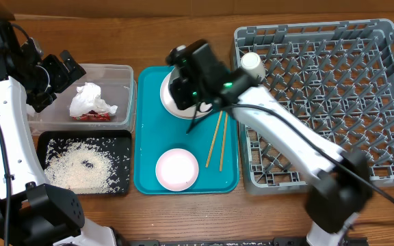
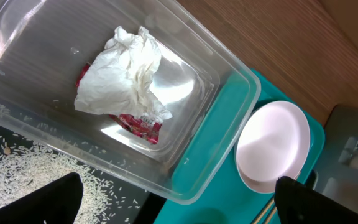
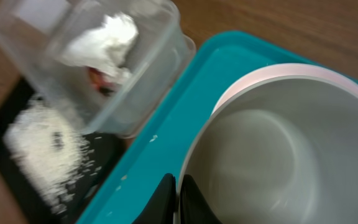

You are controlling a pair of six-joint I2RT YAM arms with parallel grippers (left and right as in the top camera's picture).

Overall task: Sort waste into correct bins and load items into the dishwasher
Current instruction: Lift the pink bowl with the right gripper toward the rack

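Risk centres on the right tool (image 3: 178,188), whose fingers are pressed together and appear to pinch the rim of the bowl (image 3: 260,155) at the far end of the teal tray (image 3: 185,106). The bowl is held in the air above the large plate (image 3: 303,71). A one-sided rim pinch could let the bowl tilt or slip in the air, and any fall could shift the plate beneath. The blurred wrist view does not show how deep the hold is. Chopsticks (image 1: 217,140) lie on the tray's right half, under the likely path to the dish rack (image 1: 334,96) right of the tray, so a low carry could scatter them. The cup (image 1: 253,63) sits in the rack corner nearest the tray, and the upright pegs demand clearance on entry. The small plate (image 1: 177,169) occupies the tray's near end. Left of the tray, the clear tub (image 1: 125,72) holds the napkin (image 1: 87,101) and red packet (image 2: 138,124), and the black tray (image 1: 122,140) holds the rice (image 1: 81,167). The left tool (image 1: 69,68) hangs spread wide over the tub's far-left side, holding nothing. Open worktop (image 1: 183,41) lies beyond the tray's far edge.
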